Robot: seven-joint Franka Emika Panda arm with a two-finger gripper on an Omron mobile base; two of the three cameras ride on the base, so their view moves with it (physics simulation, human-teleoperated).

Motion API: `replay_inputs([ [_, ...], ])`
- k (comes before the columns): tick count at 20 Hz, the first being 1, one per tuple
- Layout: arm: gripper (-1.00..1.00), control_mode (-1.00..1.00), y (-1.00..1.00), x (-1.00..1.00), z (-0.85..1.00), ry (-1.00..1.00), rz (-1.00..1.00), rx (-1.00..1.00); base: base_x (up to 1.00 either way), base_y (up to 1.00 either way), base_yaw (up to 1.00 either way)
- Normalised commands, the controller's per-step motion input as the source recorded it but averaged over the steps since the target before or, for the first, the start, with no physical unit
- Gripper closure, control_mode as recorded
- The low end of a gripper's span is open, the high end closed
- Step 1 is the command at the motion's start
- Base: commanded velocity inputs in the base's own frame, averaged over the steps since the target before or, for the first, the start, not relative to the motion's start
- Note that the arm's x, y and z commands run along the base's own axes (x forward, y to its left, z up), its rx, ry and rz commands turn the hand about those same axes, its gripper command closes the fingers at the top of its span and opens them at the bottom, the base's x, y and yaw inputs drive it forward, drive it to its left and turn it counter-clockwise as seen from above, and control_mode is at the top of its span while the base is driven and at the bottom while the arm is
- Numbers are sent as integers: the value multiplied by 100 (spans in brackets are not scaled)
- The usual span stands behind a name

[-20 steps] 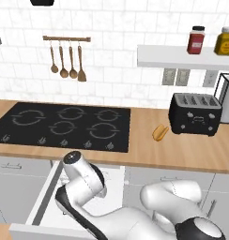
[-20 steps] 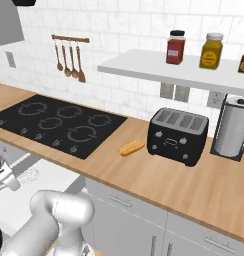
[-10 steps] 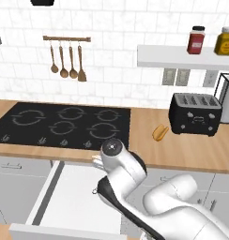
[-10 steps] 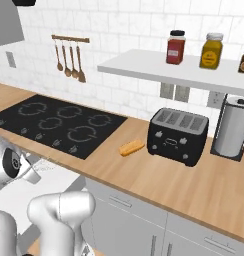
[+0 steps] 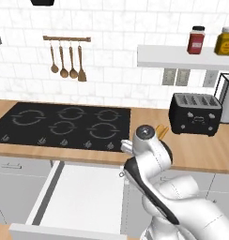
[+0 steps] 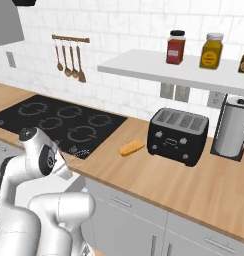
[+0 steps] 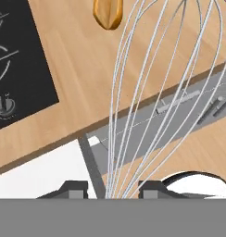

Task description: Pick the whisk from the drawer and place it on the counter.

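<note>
No readable words, brands or numbers show on anything here. The red jar (image 6: 176, 47) and the yellow jar (image 6: 211, 50) on the wall shelf (image 6: 144, 67) carry printed labels with no lettering that can be made out, and the black toaster (image 6: 178, 136) has only small pale marks on its front, too small to tell. The black cooktop (image 5: 60, 123) bears white ring outlines and small knob symbols along its front edge, one seen close in the hand view, but none forms a legible figure.
</note>
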Motion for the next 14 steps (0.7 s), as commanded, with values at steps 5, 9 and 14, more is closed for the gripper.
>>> replay_inputs([
  [5,100,-100,-41,99,-7,16,-9,0,0,0,0],
  [9,100,-100,-6,100,-21,10,-1,0,0,0,0],
  [14,100,-100,0,93,-42,8,0,0,0,0,0],
])
